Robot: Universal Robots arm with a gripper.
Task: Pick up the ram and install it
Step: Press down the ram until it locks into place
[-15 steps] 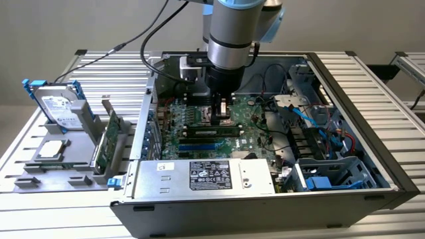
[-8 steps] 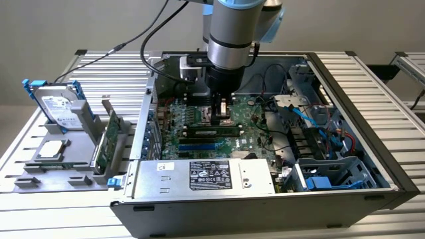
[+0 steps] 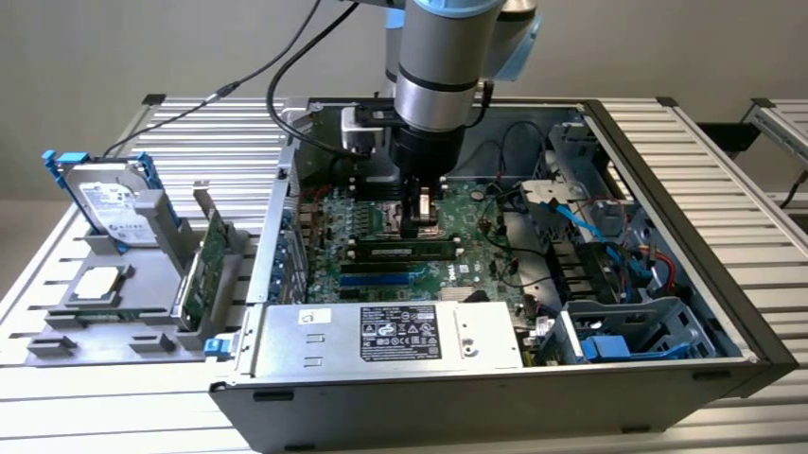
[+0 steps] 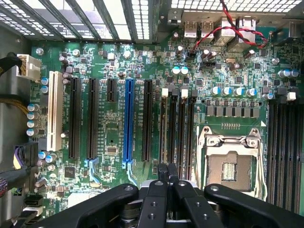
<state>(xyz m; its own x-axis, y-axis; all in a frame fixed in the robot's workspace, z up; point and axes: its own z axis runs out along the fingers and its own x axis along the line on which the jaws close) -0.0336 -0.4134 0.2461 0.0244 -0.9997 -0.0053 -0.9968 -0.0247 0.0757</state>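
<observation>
Desk (image 3: pixel 114 416): slatted aluminium top, carries the open PC case (image 3: pixel 707 312) and a grey parts holder (image 3: pixel 95 317) on the exterior view's left.
Case: lid off, motherboard (image 3: pixel 378 251) exposed, power supply (image 3: pixel 378 333) along the near edge, blue drive cage (image 3: pixel 625 336) at the exterior view's right.
Arm (image 3: pixel 442 66) reaches straight down into the case; gripper (image 3: pixel 423 210) sits low over the board near the CPU socket (image 4: pixel 230 164).
Jaws closed, fingers (image 4: pixel 166 178) pressed together, nothing visibly between them.
The ram (image 3: pixel 404 252) is lying seated in a memory slot just in front of the gripper, apart from it.
Wrist view: fingertips hover above the black memory slots (image 4: pixel 176 126), beside the blue expansion slot (image 4: pixel 128 121).
Holder carries the hard drive (image 3: pixel 108 203) with blue rails, upright, and a green expansion card (image 3: pixel 202 270).
</observation>
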